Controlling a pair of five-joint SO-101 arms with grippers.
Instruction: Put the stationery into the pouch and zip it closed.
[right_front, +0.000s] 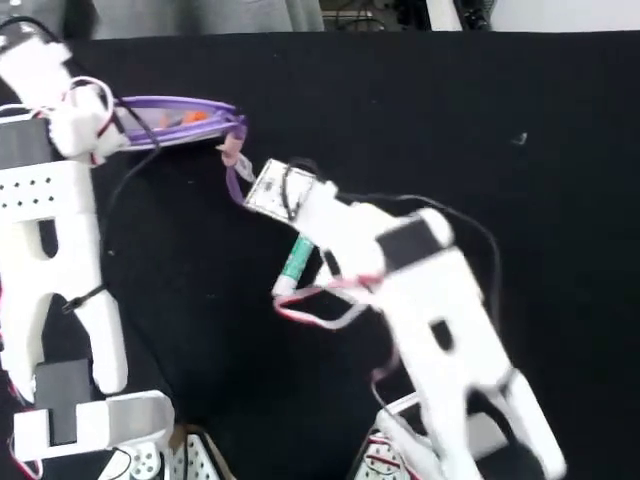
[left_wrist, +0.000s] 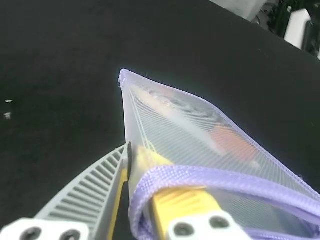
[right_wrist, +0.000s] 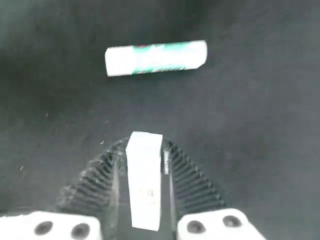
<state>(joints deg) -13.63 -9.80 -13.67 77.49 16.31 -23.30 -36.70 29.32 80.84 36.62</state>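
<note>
A mesh pouch (right_front: 178, 112) with purple zipper trim is held up at the back left, its mouth open, and an orange item (left_wrist: 231, 142) lies inside. My left gripper (right_front: 112, 130) is shut on the pouch's (left_wrist: 200, 125) edge, and its tip (left_wrist: 131, 156) pinches the mesh beside the trim. My right gripper (right_front: 262, 188) sits just right of the pouch's zipper end, shut on a white eraser (right_wrist: 145, 175). A green and white glue stick (right_front: 294, 262) lies on the black table, partly under the right arm, and it is beyond the right gripper (right_wrist: 145, 142) as the glue stick (right_wrist: 156, 58).
The black table (right_front: 500, 120) stretches open to the right and back. Thin cables (right_front: 310, 312) trail from the right arm over the table's middle. The arm bases stand along the front edge.
</note>
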